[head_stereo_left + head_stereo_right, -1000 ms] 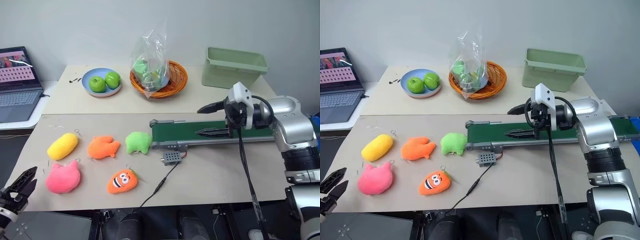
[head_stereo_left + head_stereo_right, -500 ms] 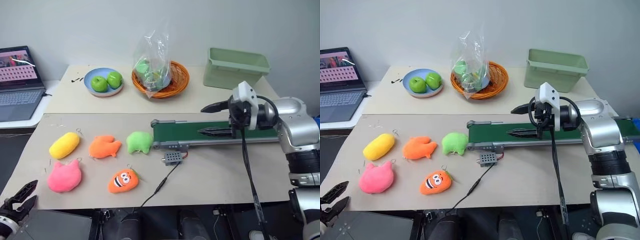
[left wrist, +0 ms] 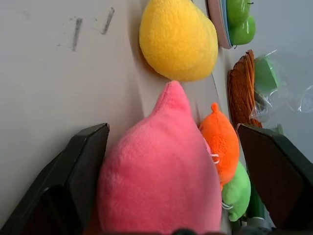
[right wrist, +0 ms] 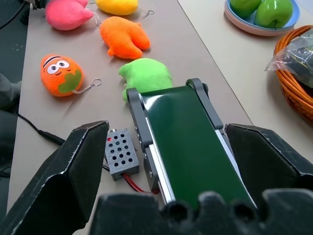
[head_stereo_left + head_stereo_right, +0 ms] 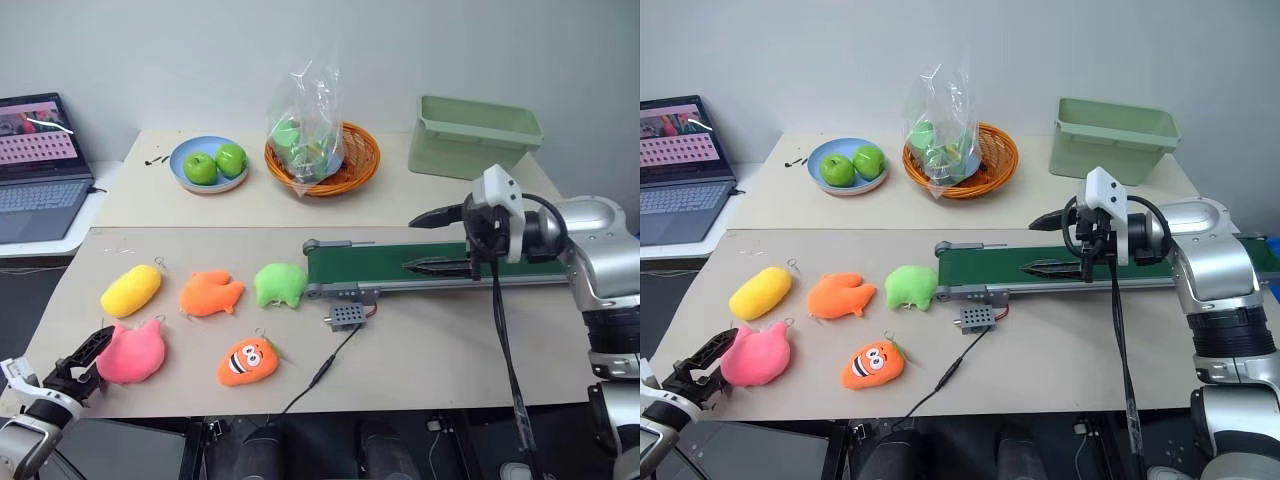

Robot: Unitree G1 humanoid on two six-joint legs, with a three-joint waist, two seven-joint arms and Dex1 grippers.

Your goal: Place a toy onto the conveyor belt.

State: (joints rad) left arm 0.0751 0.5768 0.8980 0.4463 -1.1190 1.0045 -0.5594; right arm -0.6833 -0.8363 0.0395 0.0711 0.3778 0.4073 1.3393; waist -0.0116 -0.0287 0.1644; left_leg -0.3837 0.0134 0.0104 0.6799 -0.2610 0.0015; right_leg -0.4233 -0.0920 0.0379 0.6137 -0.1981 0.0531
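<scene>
Even, bright, diffuse light fills the room; shadows under the plush toys on the bench (image 5: 420,350) are faint and soft. The clear plastic bag (image 5: 308,115) carries small glints. In the left wrist view the pink toy (image 3: 161,181) sits close and slightly soft, the background blurred.

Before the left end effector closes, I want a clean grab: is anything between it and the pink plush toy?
Nothing visible. The open left end effector has a finger either side of the bright pink plush toy. The yellow plush and orange fish-shaped plush lie beyond it, outside the fingers.
</scene>
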